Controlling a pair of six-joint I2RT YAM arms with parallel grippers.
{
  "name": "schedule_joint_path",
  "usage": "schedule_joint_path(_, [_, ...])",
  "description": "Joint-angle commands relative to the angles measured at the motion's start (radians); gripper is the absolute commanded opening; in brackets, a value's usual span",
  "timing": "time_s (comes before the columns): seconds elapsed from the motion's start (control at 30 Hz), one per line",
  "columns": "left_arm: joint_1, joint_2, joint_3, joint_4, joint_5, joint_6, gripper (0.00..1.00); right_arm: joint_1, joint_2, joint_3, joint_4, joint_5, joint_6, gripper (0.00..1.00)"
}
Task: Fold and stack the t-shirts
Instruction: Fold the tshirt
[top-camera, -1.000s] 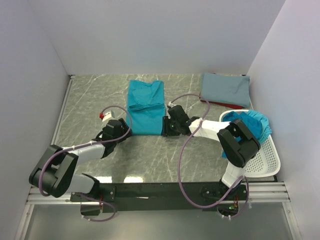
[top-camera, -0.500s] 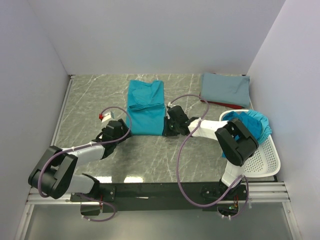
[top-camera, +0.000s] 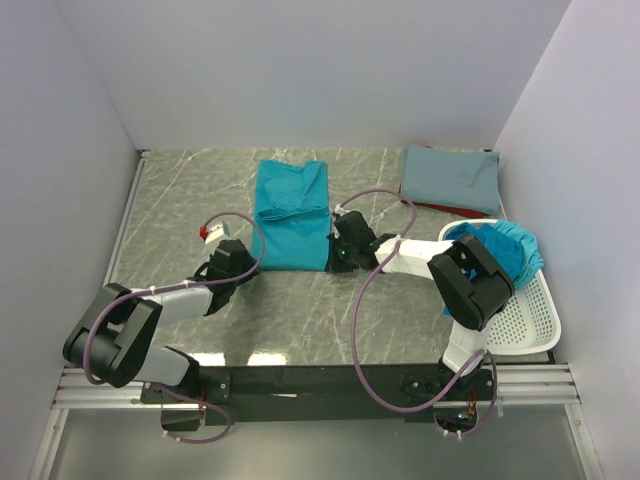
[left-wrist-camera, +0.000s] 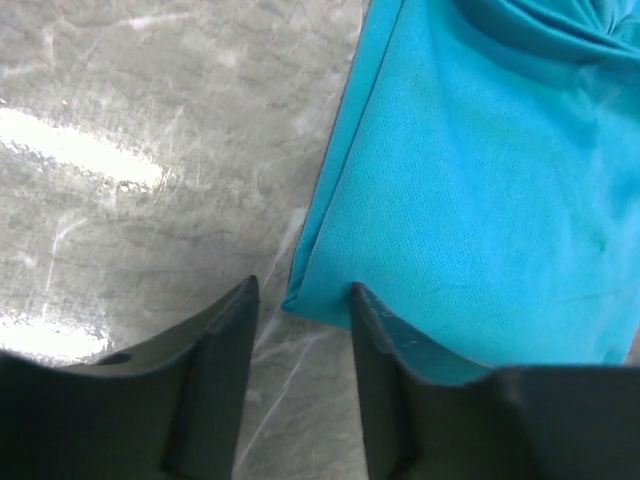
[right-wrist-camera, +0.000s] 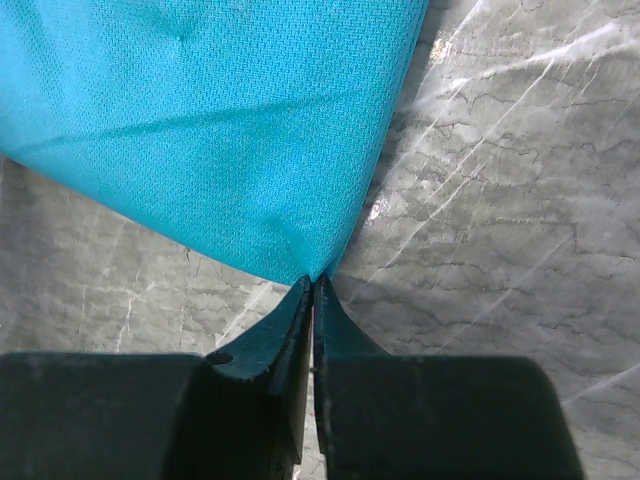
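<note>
teal shirt (top-camera: 292, 215) lies flat on the table (top-camera: 180, 200). right gripper (right-wrist-camera: 313, 285) is pinched shut on the very tip of its near corner; we'd expect slip on lift. left gripper (left-wrist-camera: 302, 292) gapes around the other corner and may catch one layer only. overhead view hides both contacts; wrist cams show them.

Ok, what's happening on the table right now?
A teal t-shirt lies mid-table. The right hand is pinched shut on its near right corner; the left hand is open, straddling the near left corner. Another teal shirt sits in the white basket, and a folded grey-blue shirt lies far right.
</note>
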Motion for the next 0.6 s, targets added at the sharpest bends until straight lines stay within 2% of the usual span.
schedule_joint_path(0.0, [-0.004,0.014,-0.009,-0.042,0.012,-0.006,0.42,0.006,0.022,0.023,0.009,0.012,-0.003,0.07])
schedule_joint_path(0.23, [-0.006,0.054,0.001,-0.05,0.036,-0.023,0.3,0.006,0.019,0.031,0.003,0.015,-0.002,0.05])
schedule_joint_path(0.33, [-0.006,0.057,0.001,-0.059,0.035,-0.029,0.17,0.006,0.015,0.029,0.006,0.013,-0.002,0.03])
schedule_joint_path(0.4, [-0.008,0.057,-0.002,-0.054,0.039,-0.03,0.03,0.006,0.014,0.028,0.006,0.012,-0.002,0.0])
schedule_joint_path(0.57, [-0.015,0.043,-0.006,-0.054,0.039,-0.027,0.0,0.006,0.0,0.025,-0.003,0.013,-0.009,0.0])
